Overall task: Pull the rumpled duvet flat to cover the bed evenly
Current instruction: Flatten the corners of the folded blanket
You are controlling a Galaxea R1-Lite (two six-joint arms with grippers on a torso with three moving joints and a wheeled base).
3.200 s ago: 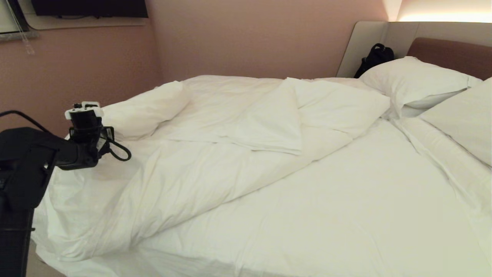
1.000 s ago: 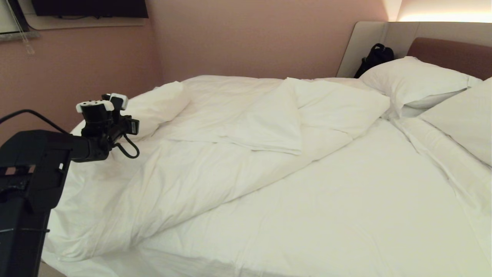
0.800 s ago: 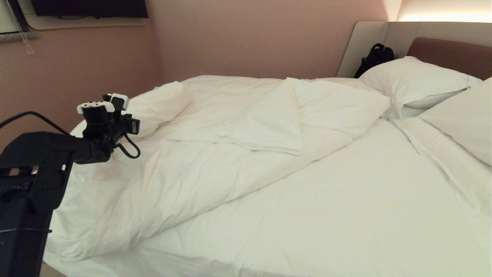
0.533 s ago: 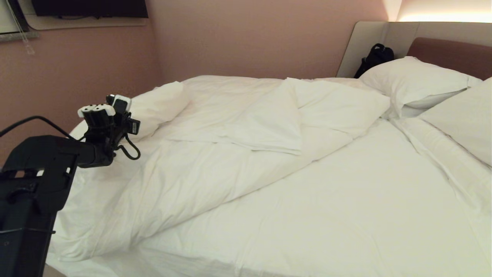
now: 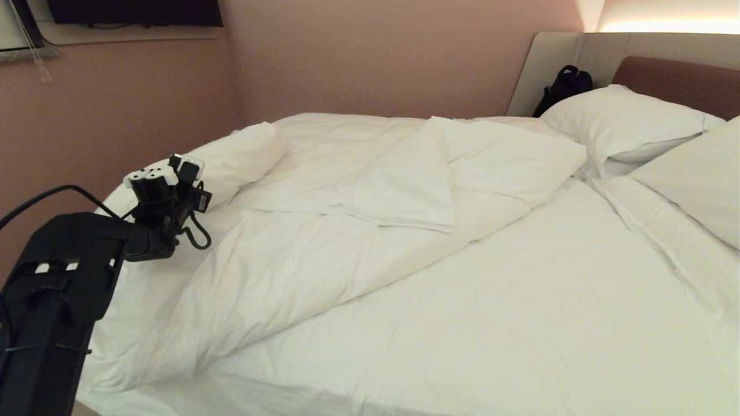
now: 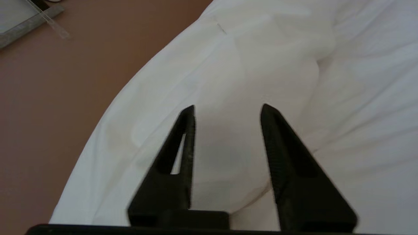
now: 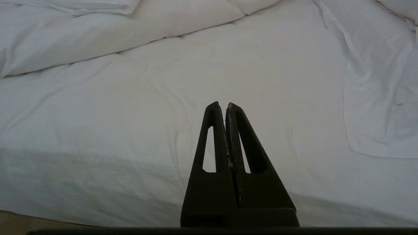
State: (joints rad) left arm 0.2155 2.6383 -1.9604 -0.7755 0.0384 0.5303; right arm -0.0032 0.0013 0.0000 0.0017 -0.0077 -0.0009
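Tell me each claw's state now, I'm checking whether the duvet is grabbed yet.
Left claw: open, holding nothing, over the duvet.
Right claw: closed, empty.

I count one duvet (image 5: 324,242), one bed (image 5: 520,323), two pillows (image 5: 621,124), one black bag (image 5: 563,86), and my two grippers (image 6: 227,111).

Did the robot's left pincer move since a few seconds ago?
Yes. The left pincer has shifted right and a little lower in the head view, away from the pink wall toward the duvet.
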